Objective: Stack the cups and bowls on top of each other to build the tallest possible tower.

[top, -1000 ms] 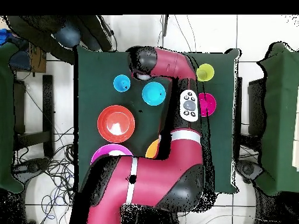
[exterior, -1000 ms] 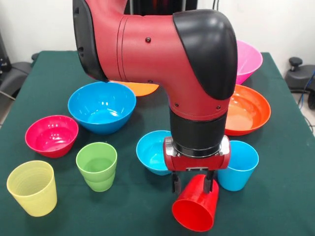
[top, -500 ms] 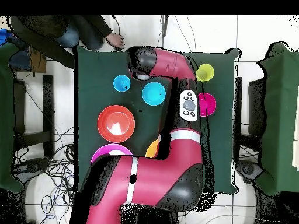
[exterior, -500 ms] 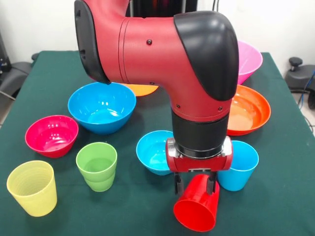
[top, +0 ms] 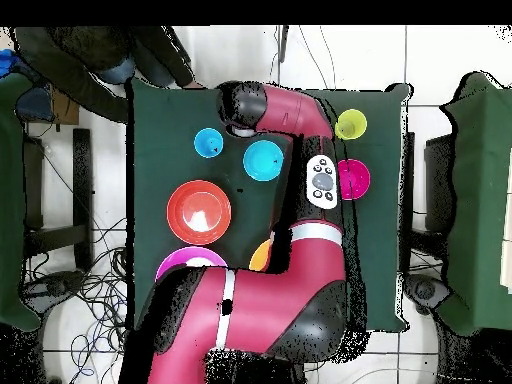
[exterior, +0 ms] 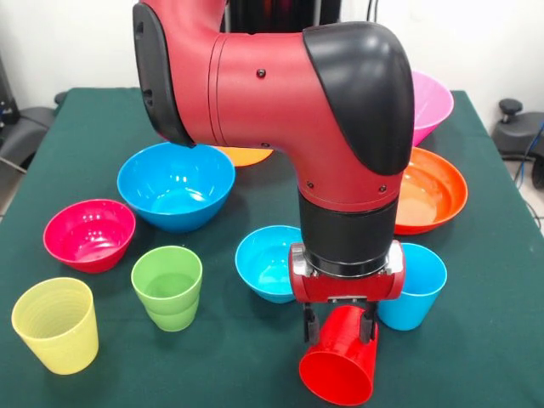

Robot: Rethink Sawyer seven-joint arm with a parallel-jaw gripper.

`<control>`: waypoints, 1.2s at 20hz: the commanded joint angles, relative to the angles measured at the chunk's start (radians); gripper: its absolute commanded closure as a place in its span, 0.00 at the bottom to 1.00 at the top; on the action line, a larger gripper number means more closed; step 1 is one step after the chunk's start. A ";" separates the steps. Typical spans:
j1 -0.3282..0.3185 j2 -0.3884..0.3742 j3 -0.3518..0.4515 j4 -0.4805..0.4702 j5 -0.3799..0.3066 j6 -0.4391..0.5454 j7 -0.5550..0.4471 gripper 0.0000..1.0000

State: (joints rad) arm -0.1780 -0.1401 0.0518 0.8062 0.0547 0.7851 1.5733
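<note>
Gripper (exterior: 341, 326) narrowed onto the red cup (exterior: 338, 367): one dark finger on each side of the cup's closed end, both touching it, gap no wider than the cup. Cup tilted, mouth facing down and toward the camera, lower rim at or just above the green table (exterior: 493, 323); contact with the cloth cannot be told.

Landmark: small light blue bowl (exterior: 268, 263).
- Red cup: just beside the bowl, to its lower right in the front view.
- Light blue cup (exterior: 416, 285): right of the bowl, upright, partly behind the gripper body.
- Lime green cup (exterior: 167, 286): left of the bowl, upright.
- Yellow cup (exterior: 57, 324): further left, near the table edge.
- Magenta bowl (exterior: 89, 234) and medium blue bowl (exterior: 176, 184): upper left.
- Red-orange bowl (exterior: 427, 189) and pink bowl (exterior: 429, 103): upper right.
- Yellow-orange bowl (exterior: 245, 154): mostly hidden behind the arm (exterior: 280, 93).

Overhead view: arm covers the red cup.
</note>
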 commanded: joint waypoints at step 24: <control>0.042 0.016 -0.013 -0.071 -0.044 0.104 0.052 0.00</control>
State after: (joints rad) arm -0.1614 -0.1222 0.0193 0.7599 0.0532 0.8137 1.5733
